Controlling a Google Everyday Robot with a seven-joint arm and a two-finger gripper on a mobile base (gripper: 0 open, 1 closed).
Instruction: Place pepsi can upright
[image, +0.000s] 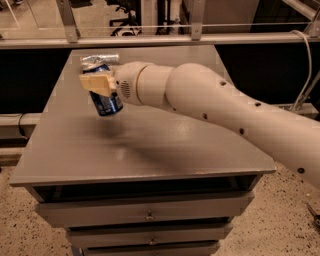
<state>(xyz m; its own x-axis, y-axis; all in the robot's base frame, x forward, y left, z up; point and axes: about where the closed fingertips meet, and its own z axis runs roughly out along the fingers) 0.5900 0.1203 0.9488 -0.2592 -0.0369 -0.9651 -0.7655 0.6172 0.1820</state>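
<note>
The pepsi can (106, 101) is dark blue with white markings. It hangs nearly upright, slightly tilted, a little above the left part of the grey table (150, 145). My gripper (96, 83) with tan fingers (92, 82) is shut on the can's upper part, coming in from the right on a thick white arm (210, 102). The can's top end shows above the fingers.
A silvery can lies at the table's back left, just behind the gripper. Drawers (145, 216) sit under the tabletop. A metal rail (150, 40) runs behind the table. A cable (306, 65) hangs at the right.
</note>
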